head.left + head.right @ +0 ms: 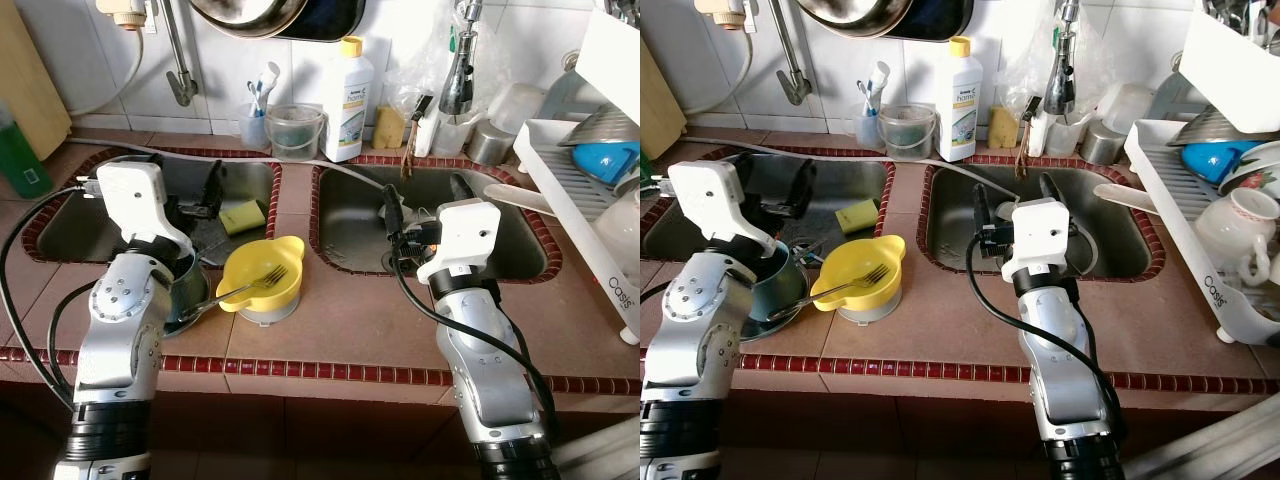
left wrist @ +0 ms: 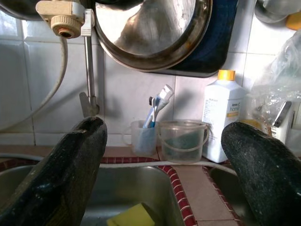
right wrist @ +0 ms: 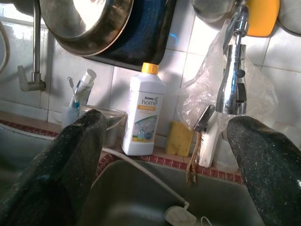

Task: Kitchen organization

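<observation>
Yellow bowl (image 1: 262, 275) holding fork (image 1: 250, 286), between sinks, both end effectors (image 2: 160, 188) (image 3: 164, 183) gaping, empty

We are in a home kitchen. Before us is a tiled tabletop (image 1: 330, 330) with a double steel sink (image 1: 500, 235) set into it, and a tap (image 1: 458, 75) above. On the white tiled wall hangs a steel pan (image 2: 150, 33). A detergent bottle (image 1: 346, 98) and sponge (image 1: 388, 125) stand on the ledge, and a dish rack (image 1: 1210, 190) holds bowls and cups.
</observation>
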